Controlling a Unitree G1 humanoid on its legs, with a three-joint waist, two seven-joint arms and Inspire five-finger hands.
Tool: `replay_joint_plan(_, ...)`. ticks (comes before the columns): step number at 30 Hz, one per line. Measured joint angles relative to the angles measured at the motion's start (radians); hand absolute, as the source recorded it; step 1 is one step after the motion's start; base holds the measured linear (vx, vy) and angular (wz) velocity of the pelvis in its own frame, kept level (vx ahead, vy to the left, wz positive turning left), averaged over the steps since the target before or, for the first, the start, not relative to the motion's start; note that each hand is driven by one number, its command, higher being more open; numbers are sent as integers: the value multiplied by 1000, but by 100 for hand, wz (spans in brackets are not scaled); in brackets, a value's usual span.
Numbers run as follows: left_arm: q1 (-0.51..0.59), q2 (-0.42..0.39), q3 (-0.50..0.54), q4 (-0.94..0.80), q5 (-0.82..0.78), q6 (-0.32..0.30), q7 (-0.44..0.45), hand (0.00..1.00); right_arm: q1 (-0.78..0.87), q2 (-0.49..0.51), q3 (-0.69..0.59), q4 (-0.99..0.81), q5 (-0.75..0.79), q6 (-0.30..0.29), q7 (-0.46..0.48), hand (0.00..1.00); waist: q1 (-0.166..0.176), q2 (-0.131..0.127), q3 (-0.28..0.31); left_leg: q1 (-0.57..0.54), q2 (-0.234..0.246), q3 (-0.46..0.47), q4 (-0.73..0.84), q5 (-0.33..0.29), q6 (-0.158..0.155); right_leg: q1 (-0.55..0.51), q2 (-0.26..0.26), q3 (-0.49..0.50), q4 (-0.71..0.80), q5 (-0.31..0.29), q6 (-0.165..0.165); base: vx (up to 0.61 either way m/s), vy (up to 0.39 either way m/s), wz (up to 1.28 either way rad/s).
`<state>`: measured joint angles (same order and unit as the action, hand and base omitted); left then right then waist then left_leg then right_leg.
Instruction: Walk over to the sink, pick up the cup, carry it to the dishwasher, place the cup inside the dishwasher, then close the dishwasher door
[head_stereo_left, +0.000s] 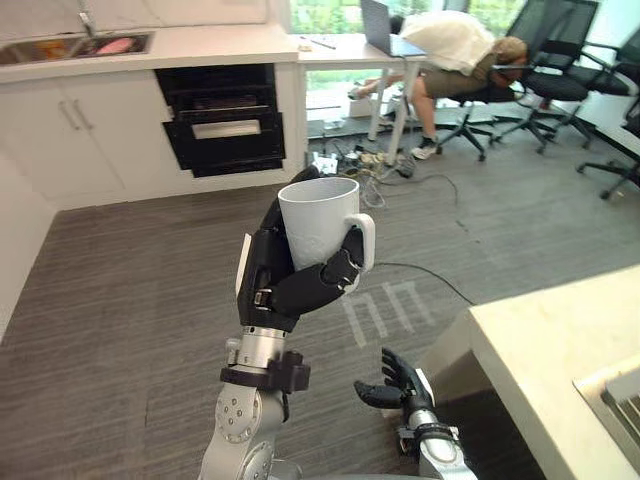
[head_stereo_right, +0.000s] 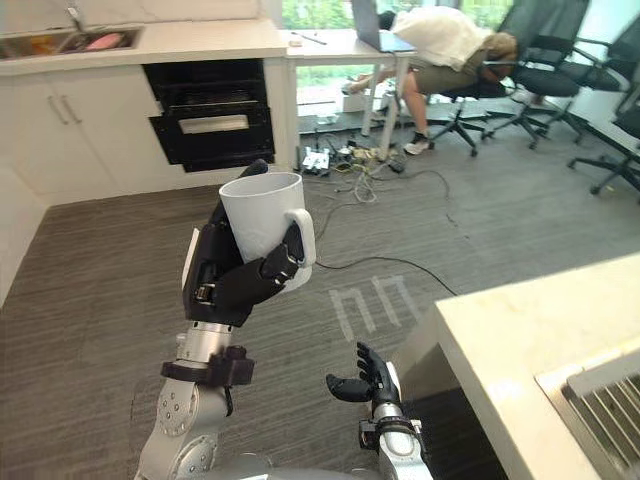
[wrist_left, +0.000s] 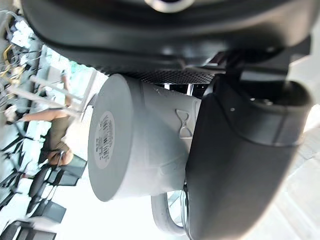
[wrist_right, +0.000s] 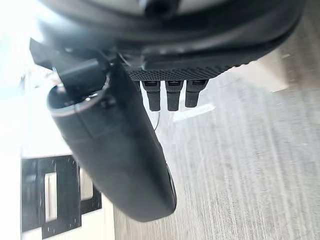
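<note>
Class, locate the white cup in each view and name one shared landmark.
Left eye view: cup at centre, in the left hand.
Right eye view: cup left of centre.
Left wrist view: cup at centre, base towards camera.
Right wrist view: right hand over floor instead.
Landmark for the first three: person by the desk.

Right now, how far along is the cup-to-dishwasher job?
Pickup looks done: the left hand is curled round the white mug, held upright. In hand: the carry, with the open dishwasher far across the grey floor. Left: setting the mug inside and closing the dishwasher. The right hand hangs open, low.
</note>
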<state>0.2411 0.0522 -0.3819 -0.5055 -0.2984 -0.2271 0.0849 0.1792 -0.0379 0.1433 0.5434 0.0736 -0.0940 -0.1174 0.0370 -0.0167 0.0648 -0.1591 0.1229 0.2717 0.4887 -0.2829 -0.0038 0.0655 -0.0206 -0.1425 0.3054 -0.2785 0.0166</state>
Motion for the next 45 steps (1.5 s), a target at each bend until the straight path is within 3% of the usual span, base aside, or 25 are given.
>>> replay_joint_plan(5, 11, 17, 9, 50, -29, -13, 2, 30, -27, 14, 20, 50, -9, -10, 3, 90, 0, -26, -7, 34, -55, 20, -64, 19, 30, 9, -36, 28, -4, -6, 4, 116, 66, 24)
replay_joint_plan(7, 13, 22, 2, 85, -33, -10, 2, 30, -44, 15, 23, 105, -29, -9, 10, 90, -3, -26, -6, 49, -74, 13, -82, 22, 34, 1, -53, 28, 44, -16, 8, 80, 45, 20)
replay_joint_plan(9, 17, 32, -12, 101, -33, 5, 1, 30, -48, 15, 21, 143, -38, -2, 14, 90, -19, -28, -2, 80, -96, -28, -107, 26, 42, -45, -60, 38, 213, -19, 8, 30, 26, 46)
replay_joint_plan(10, 16, 39, -16, 100, -33, 5, 1, 30, -47, 15, 21, 145, -38, -2, 15, 90, -27, -30, 0, 88, -99, -43, -112, 28, 46, -69, -58, 63, 280, -14, 3, 24, -14, 76)
replay_joint_plan(11, 13, 51, -24, 101, -33, 5, -1, 30, -40, 14, 21, 140, -39, -1, 17, 90, -44, -29, 2, 102, -104, -79, -116, 29, 48, -103, -39, 146, 356, -42, -16, 45, -72, 81)
replay_joint_plan(12, 6, 45, -28, 101, -33, 5, -1, 30, -26, 12, 21, 116, -39, -1, 18, 90, -51, -29, 0, 106, -107, -106, -115, 28, 49, -134, -14, 228, 381, -76, -11, 47, -91, 83)
replay_joint_plan(15, -21, 41, -31, 95, -34, -3, 0, 30, -3, 12, 22, 50, -40, -1, 28, 90, -51, -37, -11, 82, -109, -152, -104, 18, 33, -210, 13, 361, 302, -85, 22, 20, -113, 52)
replay_joint_plan(16, -26, 43, -29, 82, -37, -6, 1, 30, 3, 14, 24, 24, -40, -1, 30, 90, -47, -52, -13, 76, -117, -157, -87, 10, 19, -219, -5, 366, 231, -43, 27, 76, -218, 37)
replay_joint_plan(17, -27, 39, -32, 76, -37, -13, 1, 30, 17, 13, 23, -8, -40, -2, 32, 90, -46, -52, -14, 69, -107, -171, -43, -14, 3, -216, -7, 359, 216, -29, 51, 129, -231, 25)
replay_joint_plan(18, -27, 34, -40, 73, -36, -12, 0, 30, 37, 5, 22, -31, -40, -1, 34, 90, -43, -31, -30, 64, -83, -184, -30, -26, -12, -205, 14, 341, 200, -28, 40, 138, -195, 19)
replay_joint_plan(20, -32, 12, -41, 70, -35, -12, -5, 30, 48, -1, 21, -61, -39, -1, 36, 90, -40, -22, -40, 65, -60, -193, -43, -24, -28, -202, 34, 328, 179, -20, 26, 131, -134, 7)
replay_joint_plan(24, -33, 4, -48, 70, -36, -12, -11, 30, 75, -18, 16, -90, -38, -4, 42, 90, -41, -24, -51, 97, -35, -215, -103, -9, -54, -153, 54, 304, 113, -2, 3, 110, -101, 11)
replay_joint_plan(25, -24, 49, -38, 128, -35, -8, -15, 30, 46, -40, 18, 72, -37, -6, 51, 90, -65, -29, -53, 130, -54, -261, -310, 167, -62, -124, 47, 305, -41, 126, -10, 32, -25, 8)
replay_joint_plan(33, -25, 42, -38, 130, -35, -7, -15, 30, 78, -40, 17, 75, -37, -8, 49, 90, -81, -19, -49, 150, -40, -248, -313, 165, -61, -107, 44, 290, -83, 134, -10, 1, -3, -4)
replay_joint_plan(39, -43, 5, -33, 290, -38, 14, -14, 30, 99, -33, 0, 139, -27, -3, 52, 90, -75, -16, -50, 162, -30, -288, -334, 178, -78, -78, -1, 106, -108, 132, -7, 17, -29, 21)
replay_joint_plan(43, -41, 8, -28, 353, -39, 76, -11, 30, 38, -38, -32, 231, -14, 3, 48, 90, -64, -14, -21, 121, -50, -332, -355, 236, -88, -62, -22, -1, -101, 125, -12, 5, -64, 77)
replay_joint_plan(45, -42, 7, -19, 349, -39, 77, -10, 30, 14, -46, -43, 249, -10, 3, 42, 90, -51, -6, -2, 88, -60, -372, -356, 255, -88, -69, -33, -64, -98, 116, -15, -66, -29, 100)
